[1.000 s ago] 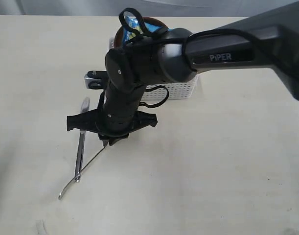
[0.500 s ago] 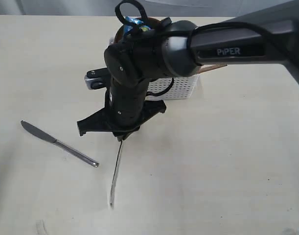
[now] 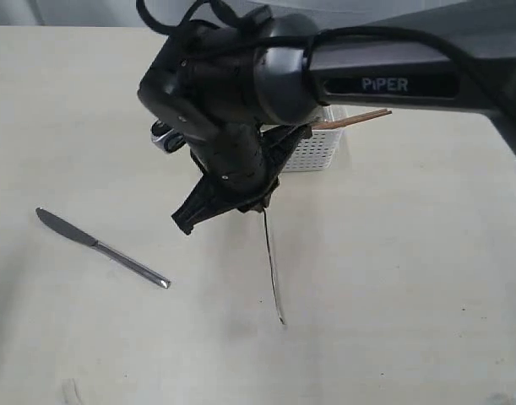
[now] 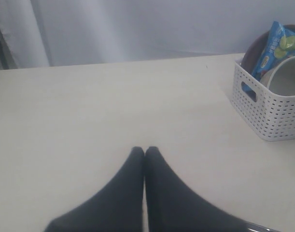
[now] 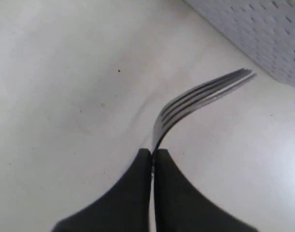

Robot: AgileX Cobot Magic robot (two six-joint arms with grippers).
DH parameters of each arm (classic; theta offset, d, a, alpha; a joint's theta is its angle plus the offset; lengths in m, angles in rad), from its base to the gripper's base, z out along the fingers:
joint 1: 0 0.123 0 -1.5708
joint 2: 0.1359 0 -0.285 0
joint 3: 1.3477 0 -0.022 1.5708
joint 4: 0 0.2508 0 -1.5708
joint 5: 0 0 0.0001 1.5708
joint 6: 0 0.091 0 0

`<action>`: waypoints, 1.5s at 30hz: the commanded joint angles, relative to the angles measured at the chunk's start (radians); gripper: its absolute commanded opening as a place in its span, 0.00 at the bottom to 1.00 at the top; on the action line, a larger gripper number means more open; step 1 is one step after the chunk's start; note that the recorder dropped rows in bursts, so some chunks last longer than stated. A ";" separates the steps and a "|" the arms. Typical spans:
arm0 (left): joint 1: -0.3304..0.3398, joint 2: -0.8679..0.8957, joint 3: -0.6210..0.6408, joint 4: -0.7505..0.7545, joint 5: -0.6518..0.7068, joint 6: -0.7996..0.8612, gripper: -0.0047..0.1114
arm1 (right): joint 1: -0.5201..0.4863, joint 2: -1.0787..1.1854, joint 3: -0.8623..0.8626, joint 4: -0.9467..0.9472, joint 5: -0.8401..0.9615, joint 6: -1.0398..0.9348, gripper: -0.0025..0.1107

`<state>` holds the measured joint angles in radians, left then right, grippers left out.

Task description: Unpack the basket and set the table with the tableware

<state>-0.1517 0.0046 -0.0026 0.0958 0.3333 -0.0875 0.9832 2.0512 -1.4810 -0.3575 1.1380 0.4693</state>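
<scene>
Knife (image 3: 101, 246) placed on table (image 3: 410, 295), left of centre. Right gripper (image 3: 262, 207) clamps fork (image 3: 273, 270), centre frame. Left gripper (image 4: 145, 151) closed, empty. Basket (image 3: 312, 152), upper centre, holds bowl (image 4: 288, 79) and chopsticks (image 3: 355, 119), not yet unpacked.

"PiPER" in pale letters on the dark link of the right arm (image 3: 384, 84); print on the blue snack bag (image 4: 277, 46) is illegible.

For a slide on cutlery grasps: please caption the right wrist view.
Right gripper shut on a steel fork, tines toward the white basket, over the beige table.
</scene>
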 commanded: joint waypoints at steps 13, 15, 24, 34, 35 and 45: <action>0.003 -0.005 0.003 0.005 -0.007 0.002 0.04 | 0.021 0.105 -0.045 0.012 -0.014 0.072 0.18; 0.003 -0.005 0.003 0.005 -0.007 0.002 0.04 | 0.021 0.105 -0.060 0.012 -0.008 0.070 0.31; 0.003 -0.005 0.003 0.005 -0.007 0.002 0.04 | 0.021 0.105 -0.078 0.044 0.077 0.011 0.46; 0.003 -0.005 0.003 0.005 -0.007 0.002 0.04 | 0.017 0.063 -0.082 0.219 0.083 -0.052 0.29; 0.003 -0.005 0.003 0.005 -0.007 0.002 0.04 | 0.017 0.063 -0.076 0.230 0.083 -0.050 0.29; 0.003 -0.005 0.003 0.005 -0.007 0.002 0.04 | -0.077 0.063 0.054 0.326 -0.053 -0.007 0.42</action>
<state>-0.1517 0.0046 -0.0026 0.0958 0.3333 -0.0875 0.9271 2.1224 -1.4578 -0.0808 1.1330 0.4754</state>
